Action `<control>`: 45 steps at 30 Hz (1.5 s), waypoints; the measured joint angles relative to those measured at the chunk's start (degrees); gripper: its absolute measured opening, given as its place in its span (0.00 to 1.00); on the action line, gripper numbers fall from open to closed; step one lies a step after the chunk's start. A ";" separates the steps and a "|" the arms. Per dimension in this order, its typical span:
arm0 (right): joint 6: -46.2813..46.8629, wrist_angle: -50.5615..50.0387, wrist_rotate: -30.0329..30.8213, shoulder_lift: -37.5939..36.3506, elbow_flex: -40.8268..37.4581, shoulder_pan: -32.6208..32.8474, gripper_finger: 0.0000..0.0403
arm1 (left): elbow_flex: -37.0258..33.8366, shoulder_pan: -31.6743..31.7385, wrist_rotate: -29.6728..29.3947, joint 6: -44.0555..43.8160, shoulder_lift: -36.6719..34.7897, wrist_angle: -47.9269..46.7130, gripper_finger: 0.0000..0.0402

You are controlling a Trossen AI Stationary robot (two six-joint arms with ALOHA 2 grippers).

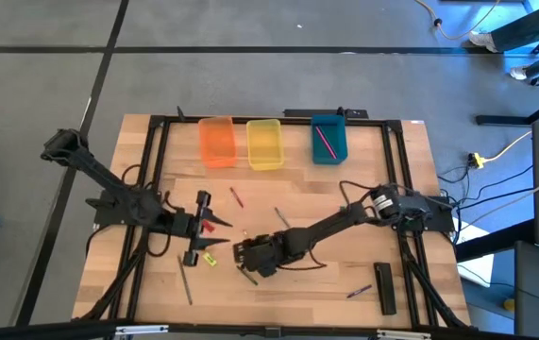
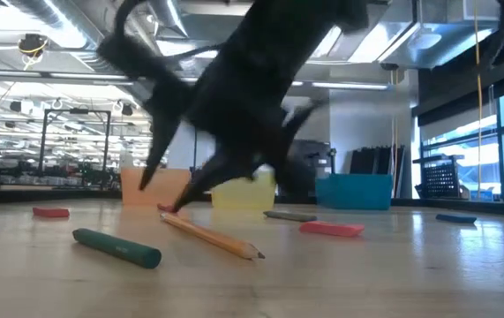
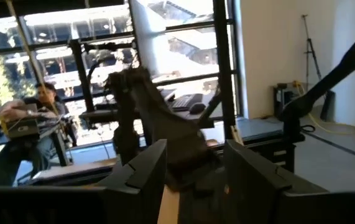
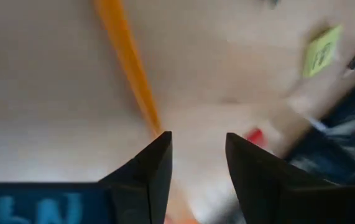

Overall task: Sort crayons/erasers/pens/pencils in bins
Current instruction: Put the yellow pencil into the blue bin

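Three bins stand along the far side: orange (image 1: 217, 142), yellow (image 1: 264, 142) and teal (image 1: 329, 139), the last with a pink pencil (image 1: 325, 142) inside. My right gripper (image 4: 197, 149) is open, slanting down low over the table's near middle (image 1: 246, 261). An orange pencil (image 4: 127, 62) lies flat just ahead of one fingertip, and nothing is between the fingers. A green crayon (image 2: 117, 247) lies beside the pencil (image 2: 212, 237). My left gripper (image 1: 203, 229) is open above the table's left part, over a red eraser (image 1: 216, 224). A yellow eraser (image 1: 210, 258) lies nearby.
A reddish stick (image 1: 236, 196) and grey sticks (image 1: 281, 217) (image 1: 186, 283) lie loose on the wood. A long black bar (image 1: 385, 286) and a bluish pen (image 1: 359, 291) sit at the near right. More small erasers (image 2: 331, 229) (image 2: 456, 218) are scattered. A person (image 3: 22, 118) sits beyond the table.
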 joint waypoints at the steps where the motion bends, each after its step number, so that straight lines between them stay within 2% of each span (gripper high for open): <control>1: -1.97 -0.40 3.10 1.03 0.70 0.19 0.38 | 0.57 -0.49 0.00 0.97 0.45 0.10 0.38; 5: -1.91 -7.12 8.62 3.08 3.87 0.33 0.36 | 2.12 -2.10 -0.01 5.37 1.61 0.04 0.38; 8: -3.13 -10.29 9.56 3.24 4.68 0.60 0.33 | 2.72 -2.24 -0.11 8.86 1.60 0.07 0.38; 17: -4.72 -13.22 2.09 3.23 4.94 2.58 0.25 | 2.76 -0.87 -0.61 15.31 0.91 0.32 0.38; 24: -4.01 -15.42 1.32 3.09 4.80 2.98 0.25 | 2.76 0.65 -0.59 16.52 0.91 0.33 0.38; 30: 2.07 -20.09 -1.03 2.89 4.84 3.98 0.23 | 2.76 0.46 -0.57 16.26 0.91 0.30 0.38; 36: 9.55 -27.45 -2.30 2.81 4.87 5.22 0.16 | 2.76 0.30 -0.55 16.07 0.91 0.24 0.38; 45: 20.22 -29.41 -7.10 2.96 6.43 4.86 0.07 | 2.74 0.28 -0.52 15.96 0.91 0.17 0.38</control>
